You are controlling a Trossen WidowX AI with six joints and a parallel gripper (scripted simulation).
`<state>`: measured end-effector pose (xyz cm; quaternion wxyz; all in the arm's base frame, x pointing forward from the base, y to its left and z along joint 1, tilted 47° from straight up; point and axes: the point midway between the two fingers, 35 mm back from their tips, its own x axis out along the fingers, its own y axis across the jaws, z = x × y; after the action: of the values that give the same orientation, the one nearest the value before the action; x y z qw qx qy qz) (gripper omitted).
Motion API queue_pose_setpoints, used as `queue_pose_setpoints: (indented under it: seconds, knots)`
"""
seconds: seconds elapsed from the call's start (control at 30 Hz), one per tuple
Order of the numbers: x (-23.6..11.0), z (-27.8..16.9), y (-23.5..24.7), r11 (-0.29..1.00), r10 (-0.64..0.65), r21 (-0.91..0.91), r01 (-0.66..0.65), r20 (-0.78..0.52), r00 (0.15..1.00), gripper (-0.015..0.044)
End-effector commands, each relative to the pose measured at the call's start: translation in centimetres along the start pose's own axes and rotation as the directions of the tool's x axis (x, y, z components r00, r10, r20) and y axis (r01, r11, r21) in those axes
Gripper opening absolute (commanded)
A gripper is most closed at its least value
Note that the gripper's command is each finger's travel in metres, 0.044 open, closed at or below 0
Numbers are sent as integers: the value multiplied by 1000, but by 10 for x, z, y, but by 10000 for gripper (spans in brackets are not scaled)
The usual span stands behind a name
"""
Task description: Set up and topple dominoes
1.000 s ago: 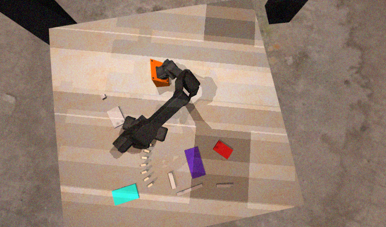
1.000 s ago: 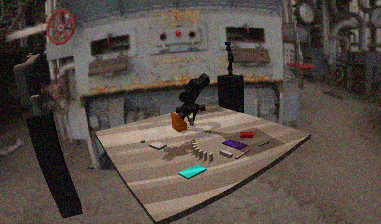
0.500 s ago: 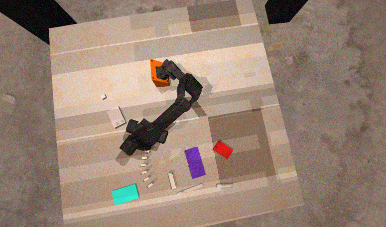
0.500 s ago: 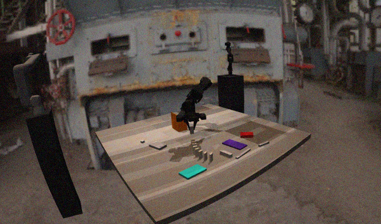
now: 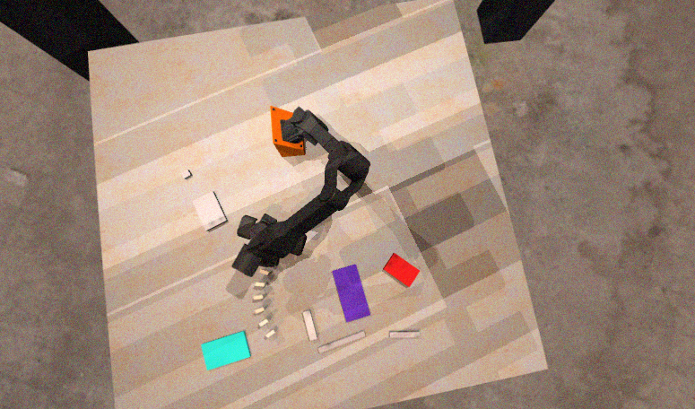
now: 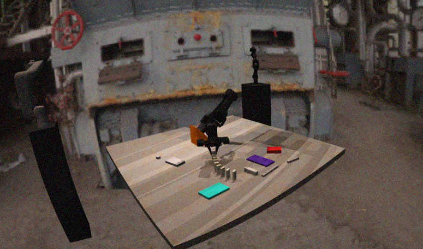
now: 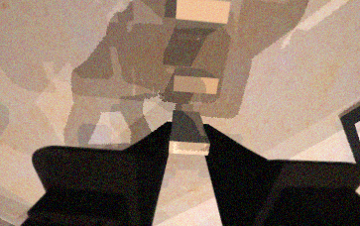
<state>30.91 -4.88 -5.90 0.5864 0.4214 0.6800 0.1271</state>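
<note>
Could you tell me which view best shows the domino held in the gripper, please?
The wrist view: the domino fills the gap between the gripper's fingers, in line with the row ahead. In the top view the arm hides it; the exterior view shows it only as a sliver.

an industrial hall, dim and rusty. behind the wooden table (image 6: 315,147), a big pale-blue machine front (image 6: 163,77) with peeling paint, two dark slots, a red button (image 6: 197,36) and a rust-streaked ledge. upper left, a red handwheel (image 6: 67,29). upper right, pipes and round gauges (image 6: 339,13). underfoot, a stained grey concrete floor (image 5: 609,203). beside the table, a leaning black slab (image 6: 59,182); behind it, a black pedestal (image 6: 256,103) with a thin dark stand on top.
</note>
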Motion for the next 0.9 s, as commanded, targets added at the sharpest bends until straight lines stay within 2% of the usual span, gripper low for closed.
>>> queue_pose_setpoints:
  seconds: [0.0, 0.27, 0.67, 0.7, 0.8, 0.87]
  knots:
    - [4, 0, 0, 1000, 7, 4, -7, 6, 1000, 107]
    - [4, 0, 0, 1000, 7, 4, -7, 6, 1000, 107]
    - [4, 0, 0, 1000, 7, 4, -7, 6, 1000, 422]
    - [4, 0, 0, 1000, 7, 4, -7, 6, 1000, 440]
    - [1, 1, 0, 1000, 6, 4, -6, 7, 1000, 440]
    - [-19, 5, -1, 1000, 2, 4, -2, 9, 1000, 440]
